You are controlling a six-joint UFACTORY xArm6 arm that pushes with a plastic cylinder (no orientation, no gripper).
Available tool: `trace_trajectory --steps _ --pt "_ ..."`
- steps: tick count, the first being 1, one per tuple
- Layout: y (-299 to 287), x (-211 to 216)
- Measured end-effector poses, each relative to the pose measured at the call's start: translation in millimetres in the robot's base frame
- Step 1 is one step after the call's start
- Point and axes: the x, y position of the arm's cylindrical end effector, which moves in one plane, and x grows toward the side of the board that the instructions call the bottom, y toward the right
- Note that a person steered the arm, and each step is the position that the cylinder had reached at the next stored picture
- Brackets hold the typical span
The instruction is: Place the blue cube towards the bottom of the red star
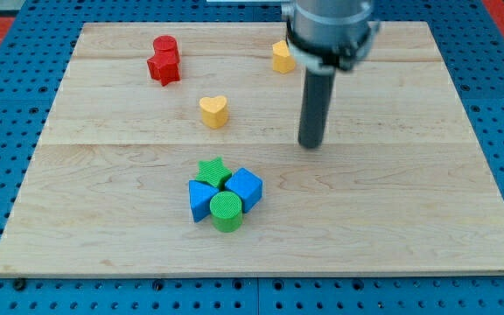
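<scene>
The blue cube (246,186) sits low in the middle of the wooden board, in a tight cluster with a green star (212,171), a green cylinder (227,211) and another blue block (202,199). The red star (164,68) lies near the view's top left, touching a red block (165,46) just above it. My tip (311,143) is above and to the right of the cluster, well apart from the blue cube and far right of the red star.
A yellow heart (214,111) lies between the red star and the cluster. A yellow block (282,56) sits near the top, partly behind the arm. The board's edge (24,166) borders a blue pegboard surround.
</scene>
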Motion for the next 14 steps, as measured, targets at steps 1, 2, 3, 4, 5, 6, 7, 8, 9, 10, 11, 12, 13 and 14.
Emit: trace_trajectory --steps 1,2,3,4,5,6,7,8,9,10,11,12,13,14 --pt "-43.4 45.4" --pt "-62.7 74.7" --pt "-115.7 59.2" --pt "-113.8 23.0" --pt "-62.1 21.1" --pt "-51.3 0.2" --pt "-99.0 -14.4" --pt "-149.3 -30.7" --pt "-168.5 -67.3" --pt "-161.3 -54.9" --pt "-175.2 -31.8" --pt "-201.0 -25.7" --pt "-212.7 -42.8" --pt "-212.7 -66.8"
